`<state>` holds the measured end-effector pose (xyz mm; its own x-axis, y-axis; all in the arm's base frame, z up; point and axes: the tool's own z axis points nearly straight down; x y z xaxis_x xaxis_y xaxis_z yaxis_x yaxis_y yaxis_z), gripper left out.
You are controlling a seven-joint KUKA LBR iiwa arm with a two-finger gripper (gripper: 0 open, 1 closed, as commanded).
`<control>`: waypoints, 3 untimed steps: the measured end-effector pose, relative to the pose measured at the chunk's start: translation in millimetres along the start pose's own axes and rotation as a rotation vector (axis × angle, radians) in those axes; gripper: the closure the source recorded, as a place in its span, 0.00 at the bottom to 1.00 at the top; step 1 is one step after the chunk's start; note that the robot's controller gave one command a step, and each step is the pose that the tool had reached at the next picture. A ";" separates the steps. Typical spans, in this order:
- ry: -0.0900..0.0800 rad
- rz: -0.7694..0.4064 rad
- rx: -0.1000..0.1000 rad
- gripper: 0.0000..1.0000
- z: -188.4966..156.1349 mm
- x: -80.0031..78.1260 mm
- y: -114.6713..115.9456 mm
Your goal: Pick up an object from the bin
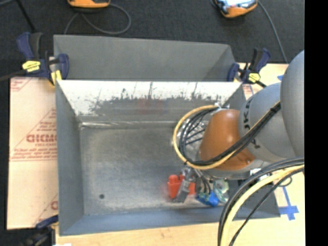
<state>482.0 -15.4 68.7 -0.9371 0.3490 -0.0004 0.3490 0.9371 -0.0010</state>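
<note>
A small red blocky plastic piece (175, 186) lies on the floor of the grey metal bin (69, 152), near the front wall and right of the middle. The jaws stand low, just beside it on its right. Whether they are open, closed or gripping it cannot be told. Just right of them, a small blue piece (207, 199) and a pale clear piece (221, 191) lie close together by the front right corner. The arm's rounded orange cover (223, 137) and looped yellow and black cables (184, 132) overhang this corner.
</note>
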 end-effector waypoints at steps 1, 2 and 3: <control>-0.004 -0.001 -0.002 1.00 -7.1 -1.2 -0.4; -0.006 -0.003 -0.003 1.00 -23.7 -2.2 -0.3; -0.007 -0.005 -0.003 1.00 -45.2 -3.7 -0.4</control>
